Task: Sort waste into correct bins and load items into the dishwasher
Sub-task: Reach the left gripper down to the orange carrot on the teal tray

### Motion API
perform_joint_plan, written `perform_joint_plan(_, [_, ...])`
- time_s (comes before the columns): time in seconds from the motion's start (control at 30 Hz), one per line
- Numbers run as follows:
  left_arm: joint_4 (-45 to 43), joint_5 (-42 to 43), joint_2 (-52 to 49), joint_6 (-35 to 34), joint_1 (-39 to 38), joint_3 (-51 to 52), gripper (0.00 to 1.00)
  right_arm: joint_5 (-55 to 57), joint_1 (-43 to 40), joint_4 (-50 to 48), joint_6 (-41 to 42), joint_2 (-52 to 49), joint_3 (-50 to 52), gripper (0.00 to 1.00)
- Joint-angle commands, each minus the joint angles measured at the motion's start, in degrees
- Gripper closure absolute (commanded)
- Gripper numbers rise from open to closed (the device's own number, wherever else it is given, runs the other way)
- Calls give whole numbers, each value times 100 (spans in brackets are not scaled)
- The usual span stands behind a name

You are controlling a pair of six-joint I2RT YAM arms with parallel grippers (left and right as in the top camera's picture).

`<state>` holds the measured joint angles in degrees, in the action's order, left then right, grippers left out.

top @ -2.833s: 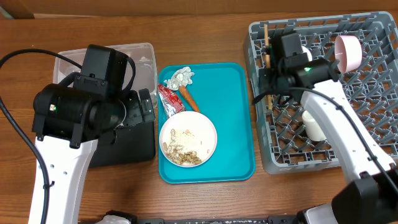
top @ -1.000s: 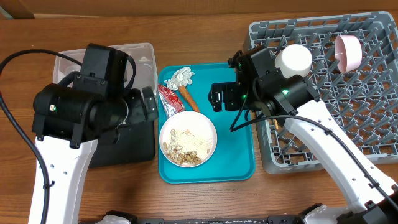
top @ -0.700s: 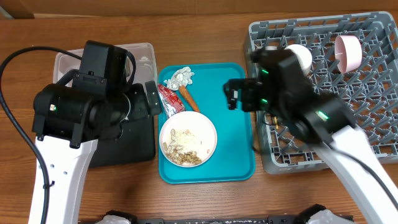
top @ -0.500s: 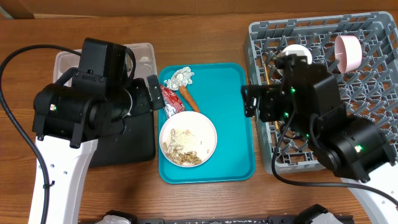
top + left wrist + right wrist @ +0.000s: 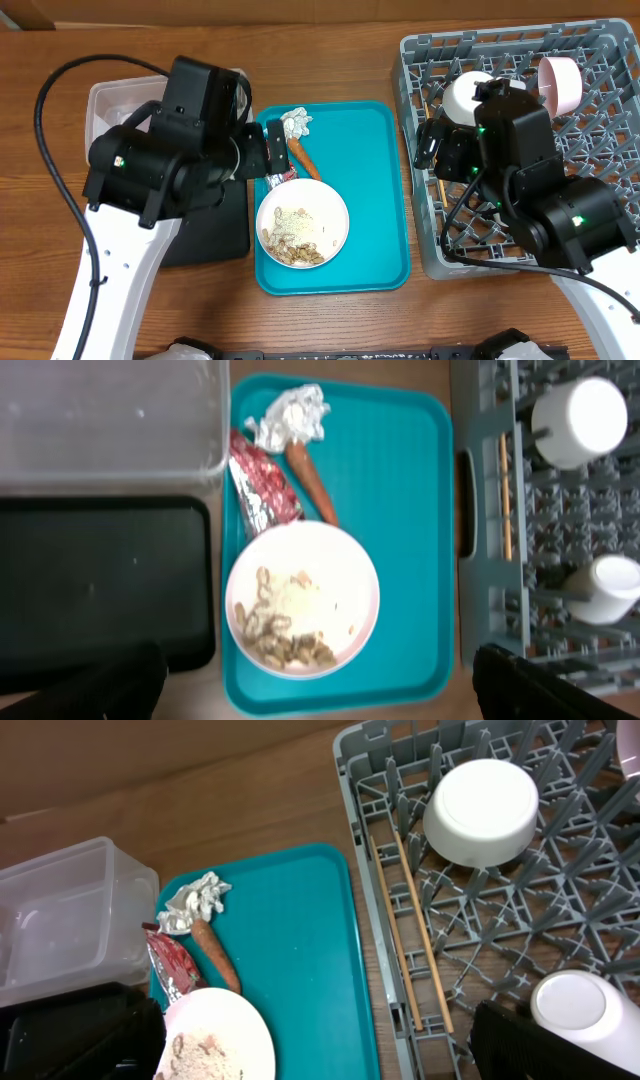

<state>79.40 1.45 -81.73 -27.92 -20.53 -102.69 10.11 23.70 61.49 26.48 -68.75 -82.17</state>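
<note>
Left hand (image 5: pixel 274 160) wide open, empty; right hand (image 5: pixel 432 150) likewise spread, empty; both point downward.

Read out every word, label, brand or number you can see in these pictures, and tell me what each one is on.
No text can be read in any view.
red packet: speckled print, too blurred to read as words.
Nothing else shows any lettering, number or sign.

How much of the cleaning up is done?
Done: white bowl, pink bowl, cup and chopsticks sit in the grey rack. In hand: nothing; left pincer and right pincer are open and empty. Left: wrapper, red packet, carrot piece, scraps and plate, all on the teal tray.
</note>
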Motion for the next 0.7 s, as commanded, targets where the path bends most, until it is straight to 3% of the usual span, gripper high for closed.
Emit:
perform_joint_plan(0.0, [-109,-142,-271,-42,-55,-26,0,98,-11,-26,59,-4,-33,0])
perform_joint_plan(0.2, [-166,-133,-1217,-341,-356,-20,18,98,-11,-26,59,-4,-33,0])
perform_joint_plan(0.53, [-544,-286,-3082,-1558,-586,-20,24,98,-11,-26,59,-4,-33,0])
perform_joint_plan(0.67, [-780,-118,-3685,-1698,-586,-17,29,98,-11,-26,59,-4,-33,0])
